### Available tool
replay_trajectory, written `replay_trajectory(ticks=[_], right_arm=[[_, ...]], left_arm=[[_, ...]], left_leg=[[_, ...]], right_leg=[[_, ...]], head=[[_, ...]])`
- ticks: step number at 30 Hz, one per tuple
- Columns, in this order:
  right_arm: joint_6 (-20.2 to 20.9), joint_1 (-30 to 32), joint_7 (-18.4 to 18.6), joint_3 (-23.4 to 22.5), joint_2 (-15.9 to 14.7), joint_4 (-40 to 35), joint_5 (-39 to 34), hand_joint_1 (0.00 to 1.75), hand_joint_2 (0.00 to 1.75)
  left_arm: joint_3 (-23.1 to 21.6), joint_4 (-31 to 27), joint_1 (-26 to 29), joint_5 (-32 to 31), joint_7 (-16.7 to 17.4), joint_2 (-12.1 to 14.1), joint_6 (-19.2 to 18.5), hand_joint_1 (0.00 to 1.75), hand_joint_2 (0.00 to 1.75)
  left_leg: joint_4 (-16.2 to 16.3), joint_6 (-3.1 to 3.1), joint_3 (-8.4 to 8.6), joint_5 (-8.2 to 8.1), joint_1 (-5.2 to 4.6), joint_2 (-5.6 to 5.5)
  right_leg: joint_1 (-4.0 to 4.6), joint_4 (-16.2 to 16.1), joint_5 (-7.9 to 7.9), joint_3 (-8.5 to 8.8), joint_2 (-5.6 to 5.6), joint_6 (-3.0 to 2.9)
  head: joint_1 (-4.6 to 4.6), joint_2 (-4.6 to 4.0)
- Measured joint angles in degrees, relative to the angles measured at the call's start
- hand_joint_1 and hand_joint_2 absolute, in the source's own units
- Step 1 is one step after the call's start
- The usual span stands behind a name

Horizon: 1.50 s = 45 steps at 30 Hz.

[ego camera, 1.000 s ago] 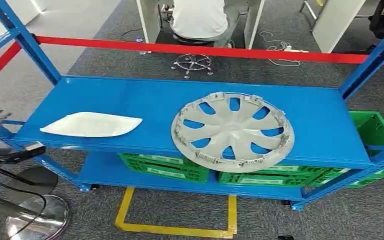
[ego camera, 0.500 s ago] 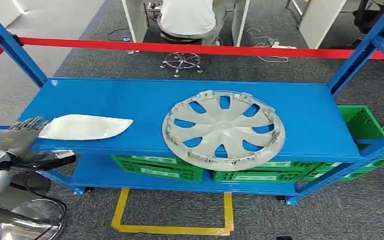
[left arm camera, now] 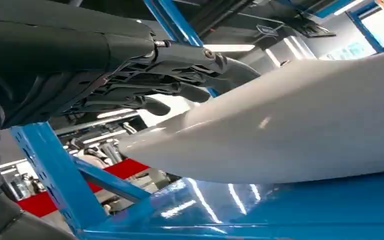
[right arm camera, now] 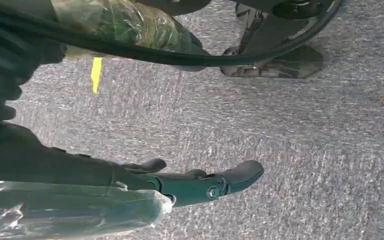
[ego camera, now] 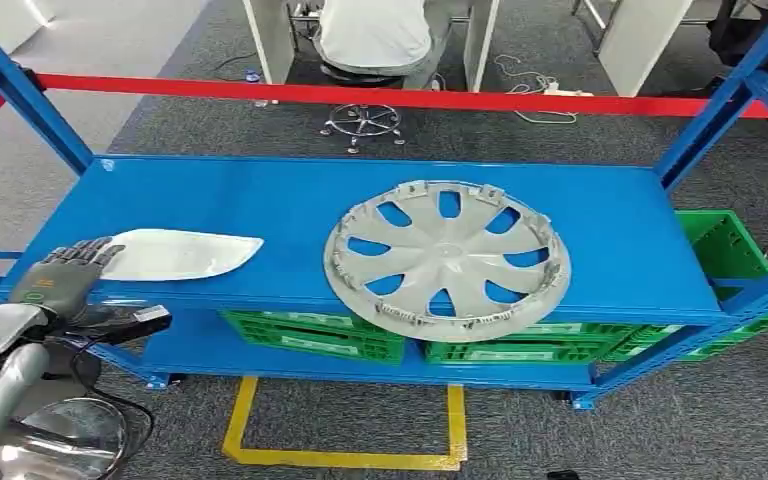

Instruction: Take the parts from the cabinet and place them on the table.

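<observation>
Head view looks down on the blue shelf unit (ego camera: 610,215), its top board carrying the two parts well apart from each other. The bigger one, a grey wheel cover (ego camera: 447,258), lies flat toward the right-hand half with its near rim at the board's front edge. The smaller one, a white curved panel (ego camera: 175,254), lies flat near the left end, pointed tip toward the wheel cover. Green crates (ego camera: 312,334) sit on the lower board. The left hand (ego camera: 68,272) reaches in at the panel's blunt end with fingers stretched out and close together, holding nothing; in the left wrist view those fingers (left arm camera: 180,92) lie just over the panel's top (left arm camera: 290,125), and I cannot tell whether they touch it. The right hand (right arm camera: 200,182) hangs over the grey carpet (right arm camera: 300,130), fingers loosely extended and apart, holding nothing. The step in hand looks like the grasp on the white panel. To do it well, the thumb should go under the blunt edge where it lifts slightly off the board, fingers pressing from above, since the glossy, thin shell would likely slide if merely pushed. Closing gently and lifting level should keep the long free end from swinging or scraping the shelf.
</observation>
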Motion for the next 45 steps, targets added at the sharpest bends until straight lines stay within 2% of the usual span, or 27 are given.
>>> replay_trajectory(ticks=[7, 18, 19, 20, 21, 22, 45], right_arm=[[0.1, -0.1, 0.2, 0.1, 0.0, 0.0, 0.4, 0.00, 1.75], [0.9, -0.1, 1.0, 0.5, 0.0, 0.0, 0.9, 0.00, 1.75], [0.9, 0.0, 1.0, 0.5, 0.0, 0.0, 0.9, 0.00, 1.75], [0.9, 0.0, 1.1, 0.5, 0.0, 0.0, 0.9, 0.00, 1.75], [0.9, 0.0, 1.2, 0.6, 0.0, 0.0, 0.9, 0.00, 1.75], [0.9, 0.1, 1.4, 0.6, 0.0, 0.0, 1.0, 0.00, 1.75], [1.0, 0.3, 2.0, 1.0, 0.0, 0.0, 1.5, 0.00, 1.75]], left_arm=[[-0.8, 1.5, -1.3, -1.5, 0.2, -0.8, 0.1, 0.00, 1.75], [-2.8, 7.4, -7.1, -2.8, 0.2, -3.0, 1.0, 0.00, 1.75], [-2.9, 7.7, -7.5, -2.7, 0.2, -3.1, 1.0, 0.16, 1.75], [-3.0, 8.1, -8.0, -2.6, 0.2, -3.2, 1.0, 1.54, 1.75], [-3.1, 8.3, -8.3, -2.6, 0.2, -3.3, 1.0, 1.57, 1.75], [-3.1, 8.6, -8.5, -2.5, 0.2, -3.3, 1.0, 1.75, 1.75], [-3.3, 11.4, -8.8, -0.8, 0.1, -3.4, 1.6, 1.75, 1.75]], left_leg=[[0.0, 0.00, -0.06, 0.00, 0.00, 0.00], [0.0, 0.00, -0.08, 0.01, 0.00, 0.00], [0.0, 0.00, -0.08, 0.01, 0.00, 0.00], [0.0, 0.00, -0.08, 0.01, 0.00, 0.00], [0.0, 0.00, -0.09, 0.00, 0.00, 0.00], [0.0, 0.00, -0.09, 0.00, 0.00, 0.00], [0.0, 0.00, -0.13, 0.01, 0.00, 0.01]], right_leg=[[0.00, 0.0, 0.00, -0.09, -0.01, 0.00], [0.00, 0.0, 0.01, -0.08, 0.00, 0.01], [0.00, 0.0, 0.01, -0.08, -0.01, 0.01], [0.00, 0.0, 0.01, -0.08, -0.01, 0.01], [0.00, 0.0, 0.01, -0.09, 0.00, 0.01], [0.01, 0.0, 0.01, -0.09, 0.01, 0.01], [0.01, 0.0, 0.01, -0.11, 0.02, 0.01]], head=[[0.02, 0.00], [0.00, 0.00], [0.02, 0.00], [0.00, 0.00], [0.02, 0.00], [0.00, 0.00], [0.02, 0.00]])
